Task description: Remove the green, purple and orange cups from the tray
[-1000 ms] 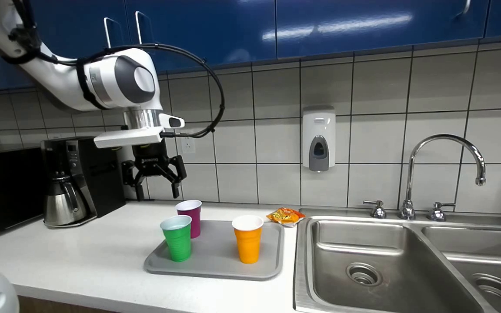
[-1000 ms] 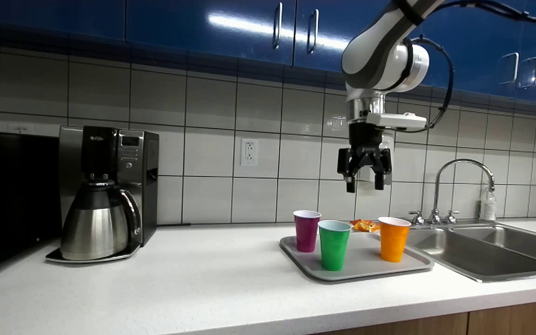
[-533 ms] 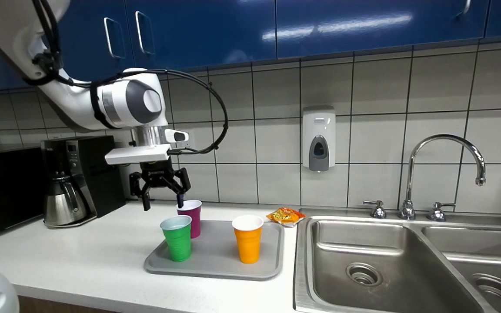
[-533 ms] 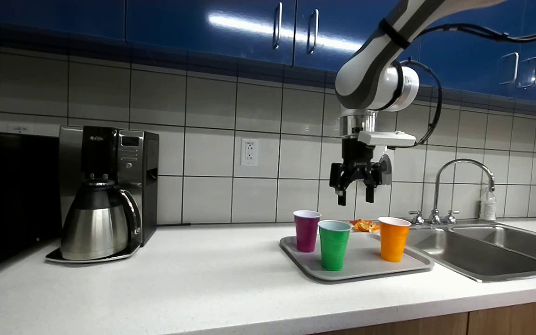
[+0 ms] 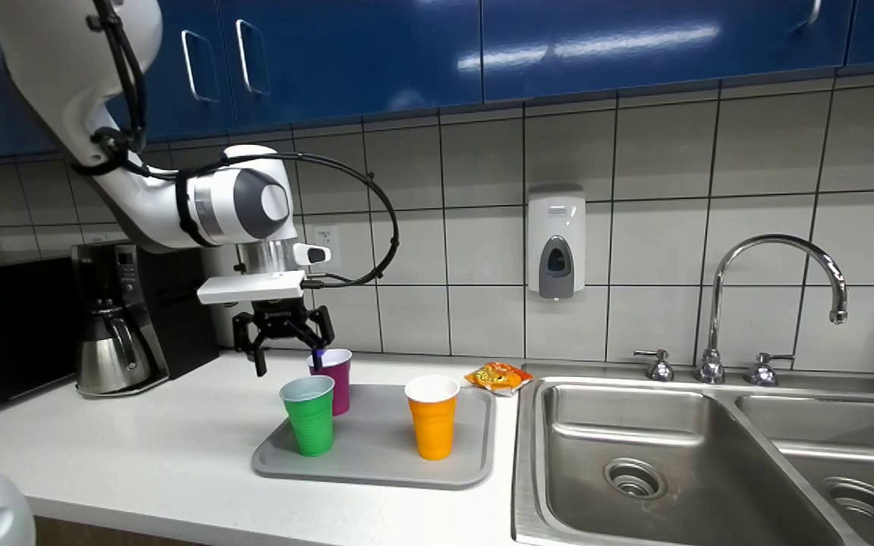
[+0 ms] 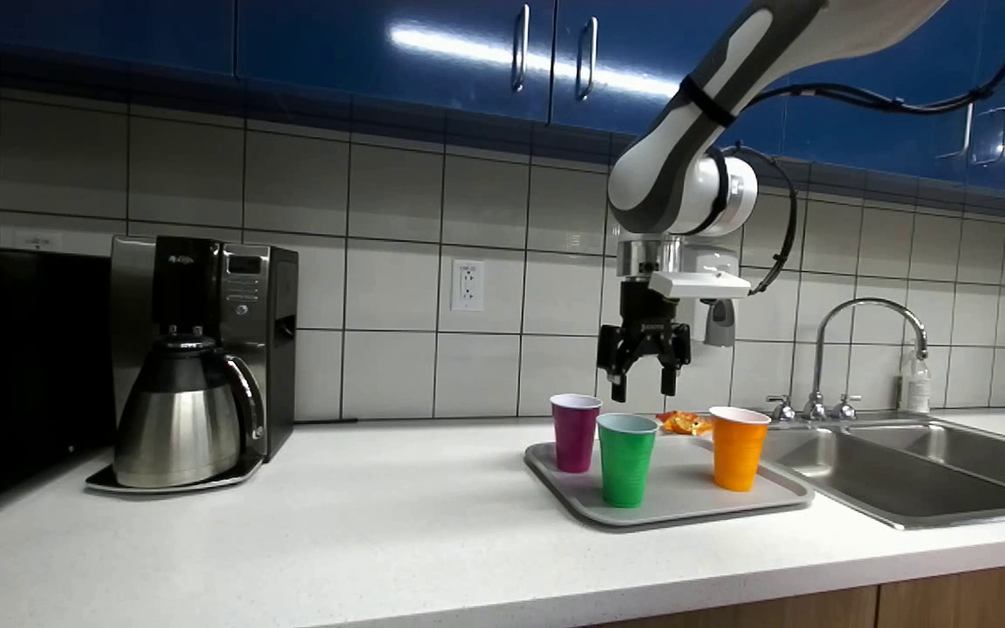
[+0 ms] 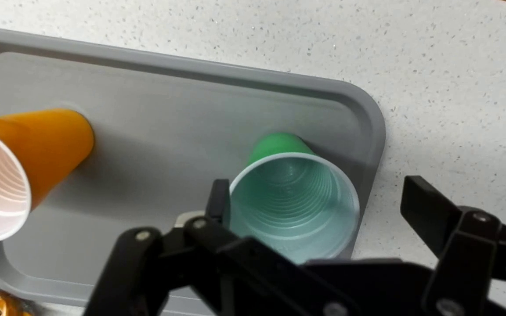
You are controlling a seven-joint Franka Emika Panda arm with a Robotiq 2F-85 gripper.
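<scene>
The green cup (image 5: 309,421), the purple cup (image 5: 338,387) and the orange cup (image 5: 435,428) stand upright on the grey tray (image 5: 376,472). The green cup (image 6: 626,467), purple cup (image 6: 574,440) and orange cup (image 6: 738,453) also show in an exterior view. My gripper (image 5: 289,364) (image 6: 644,386) is open and empty above the tray's left part. In the wrist view, the gripper (image 7: 316,193) has one finger beside the green cup's (image 7: 279,145) rim and the other over the counter past the tray (image 7: 147,101) edge. The orange cup (image 7: 55,136) is at left; the purple cup cannot be made out there.
An orange snack packet (image 5: 498,376) lies behind the tray near the wall. The steel sink (image 5: 526,470) with its faucet (image 5: 716,303) is beside the tray. A soap dispenser (image 5: 556,243) hangs on the wall. A coffee maker (image 6: 178,419) stands further along the counter.
My gripper has moved down closer to the cups, shifting right in an exterior view and left in an exterior view. It stays open. The cups and tray have not moved.
</scene>
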